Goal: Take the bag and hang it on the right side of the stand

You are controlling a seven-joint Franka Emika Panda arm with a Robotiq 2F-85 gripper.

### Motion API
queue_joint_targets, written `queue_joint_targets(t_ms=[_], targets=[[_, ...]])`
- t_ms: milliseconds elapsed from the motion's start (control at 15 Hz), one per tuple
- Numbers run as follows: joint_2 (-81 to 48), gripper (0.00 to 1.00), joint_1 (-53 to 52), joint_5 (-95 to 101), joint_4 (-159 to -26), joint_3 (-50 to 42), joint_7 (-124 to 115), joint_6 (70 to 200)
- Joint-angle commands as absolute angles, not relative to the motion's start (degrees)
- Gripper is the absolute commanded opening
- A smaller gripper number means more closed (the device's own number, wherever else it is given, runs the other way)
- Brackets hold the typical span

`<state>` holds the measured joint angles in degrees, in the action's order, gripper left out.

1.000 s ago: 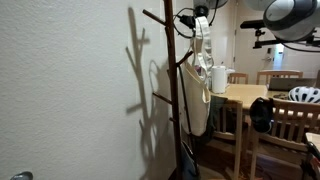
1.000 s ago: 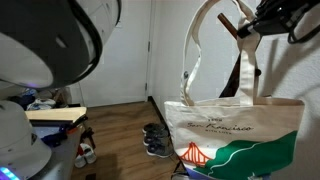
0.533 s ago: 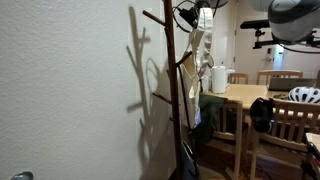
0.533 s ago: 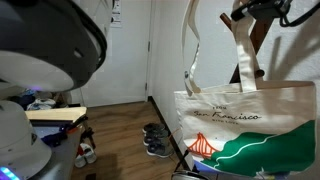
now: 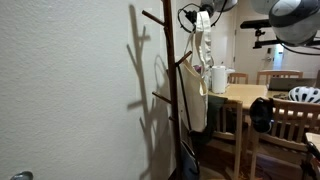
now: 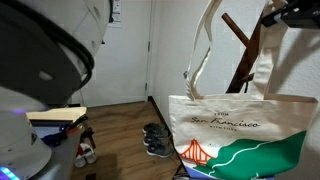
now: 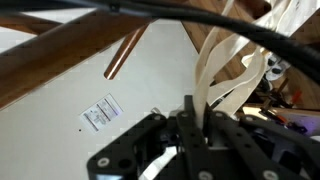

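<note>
A cream tote bag (image 5: 196,90) with a San Francisco print (image 6: 240,125) hangs by its straps beside the dark wooden stand (image 5: 170,100). The stand's angled branches also show behind the straps (image 6: 243,55). My gripper (image 5: 203,18) is high up near the stand's top, at the top edge of an exterior view (image 6: 285,15). In the wrist view the gripper (image 7: 197,120) is shut on a cream strap (image 7: 205,70), with a wooden branch (image 7: 125,55) above it. I cannot tell whether a strap rests on a branch.
A wooden table (image 5: 245,95) with a white paper towel roll and a white helmet (image 5: 305,95) stands behind the stand, with chairs (image 5: 290,125) around it. Shoes (image 6: 155,140) lie on the floor by the wall. The robot's body (image 6: 40,40) fills the near left.
The gripper with the strap has risen slightly and shifted sideways near the stand's top. The bag swung up and has settled a little lower again.
</note>
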<state>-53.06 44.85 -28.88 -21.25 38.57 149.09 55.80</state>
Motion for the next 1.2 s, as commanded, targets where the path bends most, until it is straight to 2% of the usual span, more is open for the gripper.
queue_joint_targets(t_ms=[0,600,1133], targets=[[-53.53,0.03,45.1,-33.37,-20.47,34.31,148.61,61.48],[-52.79,0.03,41.09,-34.17,-21.0,21.35,147.61,78.03],[-52.77,0.03,35.71,-32.07,-21.09,18.26,148.77,65.0]])
